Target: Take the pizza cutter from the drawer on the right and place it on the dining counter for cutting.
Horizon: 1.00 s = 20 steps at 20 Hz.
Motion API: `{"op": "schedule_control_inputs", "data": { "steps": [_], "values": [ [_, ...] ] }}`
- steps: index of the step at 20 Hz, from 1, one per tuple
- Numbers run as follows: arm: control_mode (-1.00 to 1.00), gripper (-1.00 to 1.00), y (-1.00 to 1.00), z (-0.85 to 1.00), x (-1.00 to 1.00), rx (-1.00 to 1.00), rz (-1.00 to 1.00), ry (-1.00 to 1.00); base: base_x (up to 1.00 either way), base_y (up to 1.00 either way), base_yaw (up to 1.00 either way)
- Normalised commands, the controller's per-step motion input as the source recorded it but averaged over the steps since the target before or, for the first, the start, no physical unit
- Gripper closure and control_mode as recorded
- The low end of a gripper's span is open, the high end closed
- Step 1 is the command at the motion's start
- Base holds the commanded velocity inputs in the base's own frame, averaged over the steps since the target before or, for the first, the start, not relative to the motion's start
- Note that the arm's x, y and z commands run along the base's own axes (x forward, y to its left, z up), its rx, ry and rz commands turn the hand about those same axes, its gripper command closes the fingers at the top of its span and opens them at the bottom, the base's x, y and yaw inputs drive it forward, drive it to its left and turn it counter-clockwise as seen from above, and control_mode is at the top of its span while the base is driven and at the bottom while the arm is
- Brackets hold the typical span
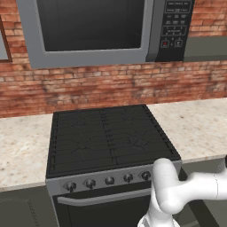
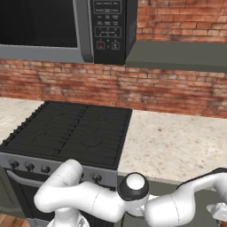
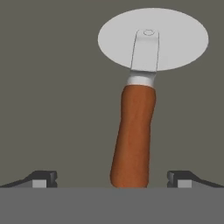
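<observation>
Pizza cutter lies flat on the grey drawer floor, handle end between the gripper fingertips, blade pointing away. Jaws spread wide, holding nothing.

pizza cutter on drawer floor, pincer spread astride handle

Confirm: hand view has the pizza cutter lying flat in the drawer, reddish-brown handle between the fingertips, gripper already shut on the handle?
Not quite. The gripper is open, not shut: in the hand view its two fingertips stand wide apart on either side of the pizza cutter, clear of the handle. The rest holds: it lies flat on the grey drawer floor.
</observation>
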Motion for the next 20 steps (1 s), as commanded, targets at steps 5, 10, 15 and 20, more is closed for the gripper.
{"op": "schedule_control_inputs", "data": {
  "steps": [5, 10, 15, 20],
  "values": [
    [-1.00, -1.00, -0.10, 0.00, 0.02, 0.00, -0.08, 0.00, 0.00, 0.00, 0.00],
    [-1.00, -1.00, -0.01, 0.00, 0.00, 0.00, -0.06, 0.00, 0.00, 0.00, 0.00],
    [-1.00, -1.00, 0.00, 0.00, 0.00, 0.00, -0.05, 0.01, 0.00, 0.00, 0.00],
    [-1.00, -1.00, -0.02, 0.00, 0.00, 0.00, -0.04, 0.01, 0.00, 0.00, 0.00]
  ]
}}
